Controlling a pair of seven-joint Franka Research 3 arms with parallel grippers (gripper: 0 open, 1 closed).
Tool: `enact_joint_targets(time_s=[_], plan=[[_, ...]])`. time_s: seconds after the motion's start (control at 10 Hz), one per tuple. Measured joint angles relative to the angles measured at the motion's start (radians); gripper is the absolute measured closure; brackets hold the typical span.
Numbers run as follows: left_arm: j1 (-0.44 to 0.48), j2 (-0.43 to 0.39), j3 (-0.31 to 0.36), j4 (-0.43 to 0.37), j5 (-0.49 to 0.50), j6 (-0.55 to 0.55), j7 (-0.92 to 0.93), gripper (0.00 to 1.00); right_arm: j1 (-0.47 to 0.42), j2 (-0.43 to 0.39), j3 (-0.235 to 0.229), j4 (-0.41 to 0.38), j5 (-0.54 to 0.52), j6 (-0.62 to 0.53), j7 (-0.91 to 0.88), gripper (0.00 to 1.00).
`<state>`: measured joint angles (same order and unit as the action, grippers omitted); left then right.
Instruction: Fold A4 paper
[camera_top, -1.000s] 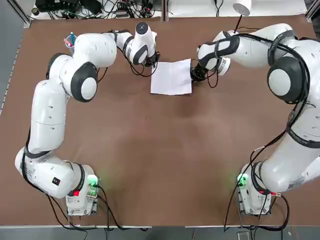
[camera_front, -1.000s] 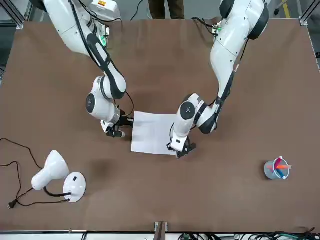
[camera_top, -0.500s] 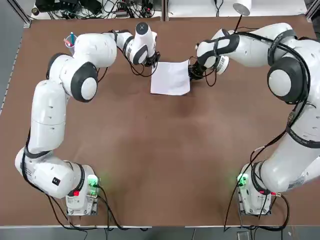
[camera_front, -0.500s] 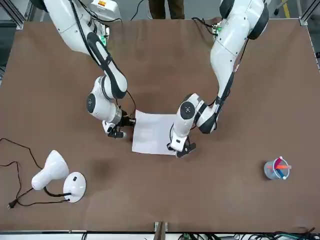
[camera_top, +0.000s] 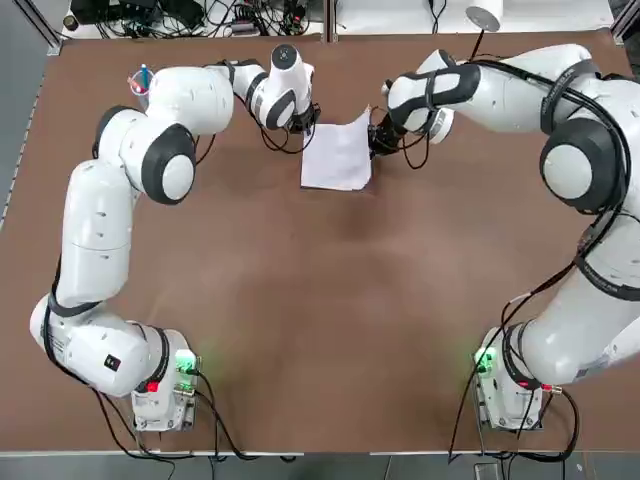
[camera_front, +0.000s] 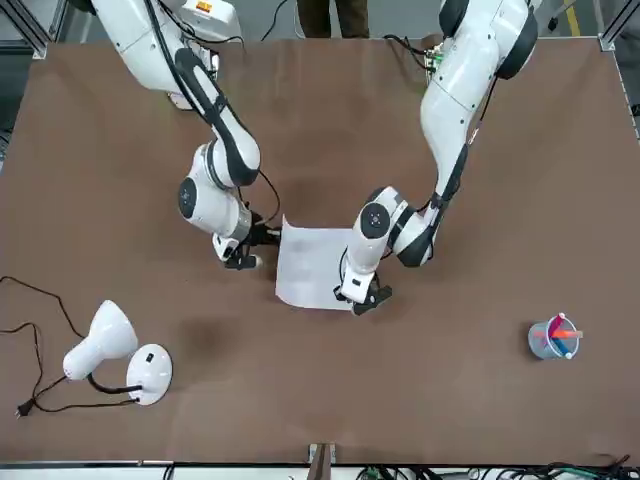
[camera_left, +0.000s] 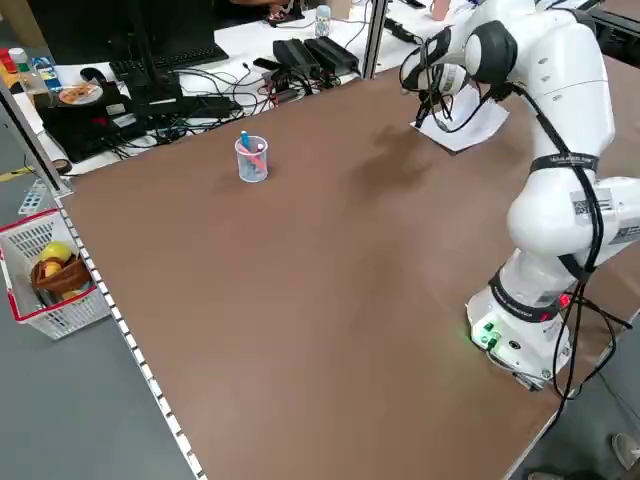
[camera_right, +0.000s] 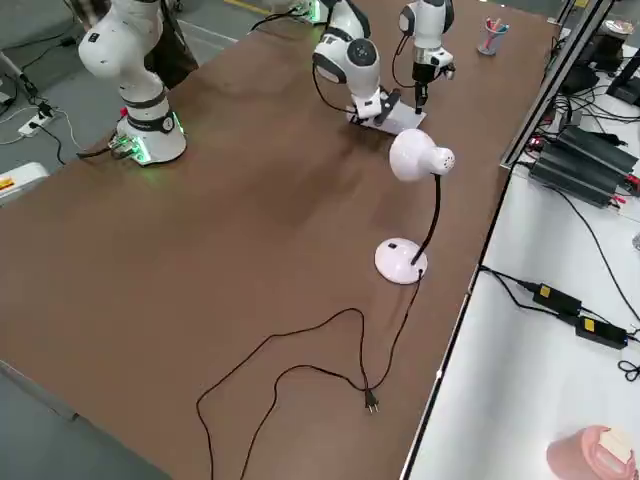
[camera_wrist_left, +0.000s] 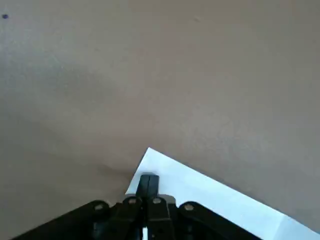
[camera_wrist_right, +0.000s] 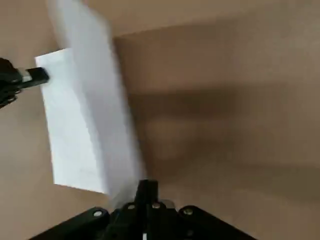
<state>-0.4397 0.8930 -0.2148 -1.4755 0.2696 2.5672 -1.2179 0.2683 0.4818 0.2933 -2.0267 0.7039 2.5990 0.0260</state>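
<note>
Both my grippers at work on the A4 paper (camera_top: 338, 155), upper ctr of the top view, on the brown tabletop (camera_top: 300, 300). In the front view it's mid-frame, between my 2 arms.

L gripper (camera_wrist_left: 148, 182): fingers closed tight, tips over the sheet nr 1 corner, bottom ctr of the L wrist view; can't tell if I'm pinching it or just pressing down. Top view has me at the sheet's L edge, upper ctr; front view, at its R side, just R of ctr.

R gripper (camera_wrist_right: 147, 187): fingers narrow, closed on the opp. edge of the sheet, bottom ctr of the R wrist view. That side is lifted & curving over, the other part lies flat on the table. In the top view I'm at the sheet's R edge, upper part of frame; in the front view, L of ctr.

A faint crease shows on the paper, lower R of the L wrist view.

Also on the table: pen cup (camera_front: 555, 337) w/ pens, lower R of the front view; white lamp (camera_front: 102, 342) w/ its round base (camera_front: 150, 373) & black cord (camera_front: 38, 350), lower L, same view. Person's legs (camera_front: 335, 18), top ctr there, behind the table.
</note>
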Motion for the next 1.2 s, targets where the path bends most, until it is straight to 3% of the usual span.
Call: enact_joint_targets(time_s=[0.3, 0.6, 0.8, 1.2], plan=[[0.0, 0.0, 0.0, 0.0, 0.0, 0.0, 0.0, 0.99, 0.001, -0.004, 0.023, -0.001, 0.009, 0.0, 0.004, 0.99], [0.0, 0.0, 0.0, 0.0, 0.0, 0.0, 0.0, 0.99, 0.009, -0.004, 0.044, 0.002, 0.086, 0.003, 0.004, 0.99], [0.0, 0.0, 0.0, 0.0, 0.0, 0.0, 0.0, 0.99, 0.045, -0.004, 0.049, 0.023, 0.165, 0.023, 0.004, 0.98], [-0.002, -0.001, 0.0, -0.003, 0.02, 0.005, 0.0, 0.99, 0.084, 0.023, 0.051, 0.053, 0.186, 0.074, 0.007, 0.98]])
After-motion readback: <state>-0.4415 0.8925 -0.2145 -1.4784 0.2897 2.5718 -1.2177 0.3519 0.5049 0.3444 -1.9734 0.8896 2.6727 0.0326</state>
